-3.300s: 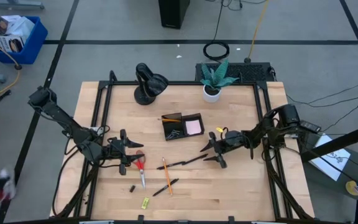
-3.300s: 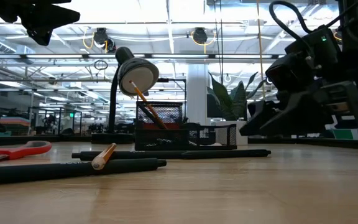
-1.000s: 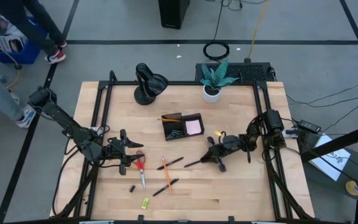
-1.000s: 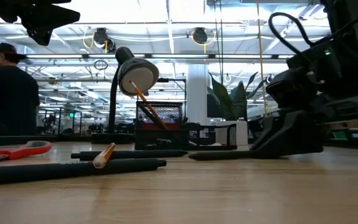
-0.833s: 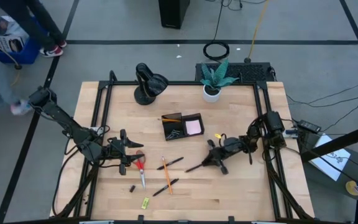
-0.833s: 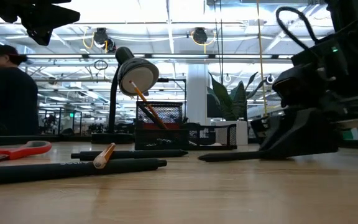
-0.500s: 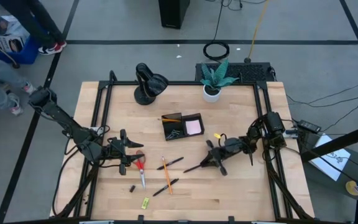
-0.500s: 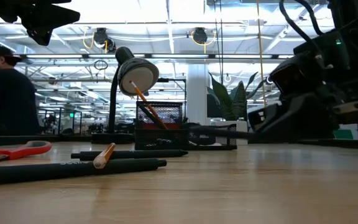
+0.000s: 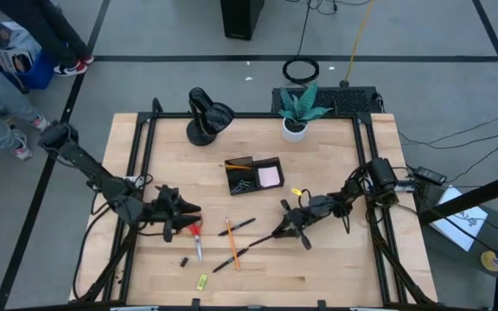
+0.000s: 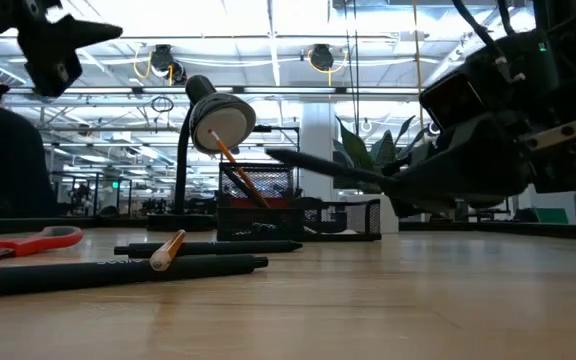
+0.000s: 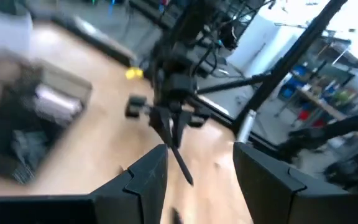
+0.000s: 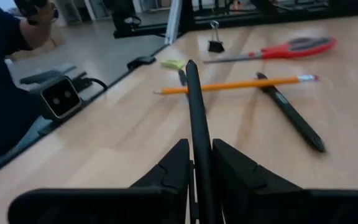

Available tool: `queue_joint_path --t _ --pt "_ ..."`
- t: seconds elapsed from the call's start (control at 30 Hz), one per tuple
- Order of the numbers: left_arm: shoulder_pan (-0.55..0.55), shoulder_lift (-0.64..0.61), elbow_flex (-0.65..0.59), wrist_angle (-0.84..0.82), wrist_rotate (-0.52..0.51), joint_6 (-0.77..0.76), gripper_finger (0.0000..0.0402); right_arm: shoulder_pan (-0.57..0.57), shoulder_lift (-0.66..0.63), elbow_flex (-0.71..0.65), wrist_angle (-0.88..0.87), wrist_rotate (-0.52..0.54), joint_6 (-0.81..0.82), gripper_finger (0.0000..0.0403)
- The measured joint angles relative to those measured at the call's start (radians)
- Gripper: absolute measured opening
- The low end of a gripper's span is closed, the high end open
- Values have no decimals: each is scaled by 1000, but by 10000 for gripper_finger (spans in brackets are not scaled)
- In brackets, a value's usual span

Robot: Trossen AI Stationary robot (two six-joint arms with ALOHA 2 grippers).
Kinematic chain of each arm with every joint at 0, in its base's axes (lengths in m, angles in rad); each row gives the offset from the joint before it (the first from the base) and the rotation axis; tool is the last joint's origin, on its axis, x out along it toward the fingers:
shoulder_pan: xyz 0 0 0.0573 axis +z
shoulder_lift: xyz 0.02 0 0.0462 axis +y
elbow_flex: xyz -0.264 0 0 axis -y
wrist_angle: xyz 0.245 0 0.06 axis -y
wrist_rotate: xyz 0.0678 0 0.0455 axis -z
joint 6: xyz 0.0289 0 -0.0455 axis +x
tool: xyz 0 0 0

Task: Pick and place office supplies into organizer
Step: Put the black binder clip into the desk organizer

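At the left of the high view, the left end effector (image 9: 180, 216) hovers over the worktop (image 9: 335, 259) with its fingers apart and nothing between them, just beside the red-handled scissors (image 9: 196, 237). Below these lie a tiny black clip (image 9: 182, 260) and a small yellow-green piece (image 9: 202, 281). Toward the middle, an orange pencil (image 9: 231, 244) lies across two black pens. Up at the centre stands the organizer (image 9: 254, 175), a pink sticky-note pad (image 9: 270, 176) already in its right compartment. Right of centre, the right end effector (image 9: 294, 226) is clamped on a third black pen (image 12: 196, 118), raised clear of the wood in the low view. The step in hand looks like the carry: the pen must next travel down-left toward the left end effector and later be tipped into a free compartment before release.
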Motion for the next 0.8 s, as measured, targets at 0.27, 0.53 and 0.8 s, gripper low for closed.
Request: queue_joint_path --t 0.27,0.53,0.8 --pt "111 46 0 -111 283 -489 186 56 0 117 -100 -1 -31 49" --pt "151 203 8 -7 432 -763 186 79 -1 260 -297 -1 -111 51" --pt "150 360 44 111 503 -804 186 75 -1 350 -353 6 -167 51"
